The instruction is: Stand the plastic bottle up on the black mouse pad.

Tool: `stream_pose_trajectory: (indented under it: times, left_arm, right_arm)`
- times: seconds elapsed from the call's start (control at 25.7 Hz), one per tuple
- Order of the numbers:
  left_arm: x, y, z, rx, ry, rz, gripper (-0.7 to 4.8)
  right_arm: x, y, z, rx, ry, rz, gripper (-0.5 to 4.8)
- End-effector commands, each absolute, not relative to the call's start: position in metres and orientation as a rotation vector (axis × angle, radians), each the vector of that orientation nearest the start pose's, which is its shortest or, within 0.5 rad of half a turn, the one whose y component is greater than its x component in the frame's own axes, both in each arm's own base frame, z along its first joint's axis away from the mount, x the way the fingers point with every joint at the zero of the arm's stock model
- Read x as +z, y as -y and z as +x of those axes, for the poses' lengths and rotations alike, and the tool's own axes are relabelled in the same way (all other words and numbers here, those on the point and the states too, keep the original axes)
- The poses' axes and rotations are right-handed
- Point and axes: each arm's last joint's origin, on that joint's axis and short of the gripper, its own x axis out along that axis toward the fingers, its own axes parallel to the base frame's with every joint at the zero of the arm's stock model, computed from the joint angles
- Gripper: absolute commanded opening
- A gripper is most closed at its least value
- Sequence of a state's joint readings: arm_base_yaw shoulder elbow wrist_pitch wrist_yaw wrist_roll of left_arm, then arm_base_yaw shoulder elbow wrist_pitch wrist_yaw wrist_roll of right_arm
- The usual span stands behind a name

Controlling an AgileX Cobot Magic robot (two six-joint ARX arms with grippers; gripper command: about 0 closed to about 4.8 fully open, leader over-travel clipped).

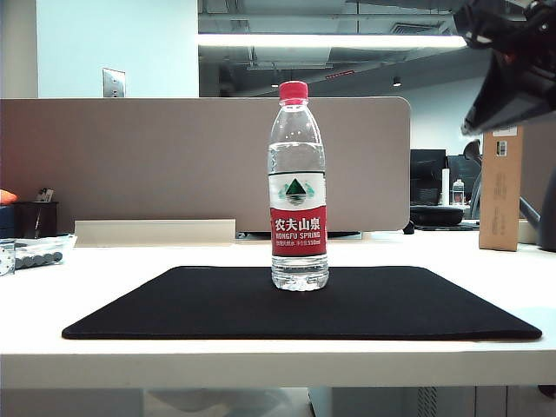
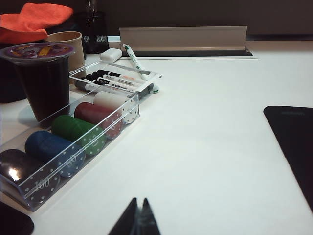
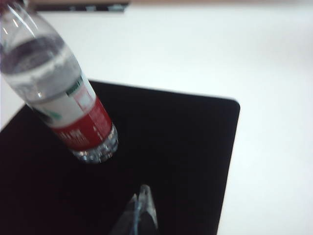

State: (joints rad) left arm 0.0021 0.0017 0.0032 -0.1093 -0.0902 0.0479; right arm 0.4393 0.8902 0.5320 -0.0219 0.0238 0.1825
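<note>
Bottle status: the plastic bottle (image 1: 298, 187) stands upright on the black mouse pad (image 1: 174, 304), red cap on top, label facing the exterior camera, base planted near the pad's middle and toward its back edge. Water fills it to about the shoulder. The pad lies flat on the white table (image 1: 130, 252), close to the front edge. Right gripper (image 3: 141, 208): fingers pressed together, nothing between them, hanging above the pad well away from the bottle's base and not touching it; in the exterior view the right arm (image 1: 508, 61) shows as a dark mass at the upper right, well clear of the bottle. Left gripper (image 2: 138, 220): fingertips meeting in a closed point, empty, low over bare table off the pad's left side, with one corner of the pad (image 2: 293, 142) visible in its wrist view. Near that gripper sits a clear tray of poker chips (image 2: 68, 142), behind it a sealed dark cup (image 2: 43, 78), a clear box of markers (image 2: 115, 81) and an orange cloth (image 2: 34, 19). A cardboard box (image 1: 501, 187) stands at the table's far right.
</note>
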Motion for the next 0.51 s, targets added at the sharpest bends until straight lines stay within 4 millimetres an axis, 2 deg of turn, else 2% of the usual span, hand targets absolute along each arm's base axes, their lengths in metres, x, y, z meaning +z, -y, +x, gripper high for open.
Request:
stream_pose_trajectory:
  times: [0.04,0.23,0.35,0.51]
  left_arm:
    - [0.156,-0.003,0.097,0.088,-0.096,0.049,-0.04]
    - [0.156,-0.003,0.097,0.088,-0.096,0.049,-0.04]
    - [0.156,-0.003,0.097,0.088,-0.096,0.049,-0.04]
    - [0.156,-0.003,0.097,0.088,-0.096,0.049,-0.04]
  right_arm:
    - [0.243,-0.082,0.175,0.375,-0.425,0.085,-0.01]
    - [0.242,-0.082,0.174,0.375,-0.429,0.084,-0.01]
    - [0.247,-0.079,0.172,0.346,-0.387,0.025,-0.01]
    - [0.259,-0.068,0.156,0.263,-0.311,-0.027,-0.01]
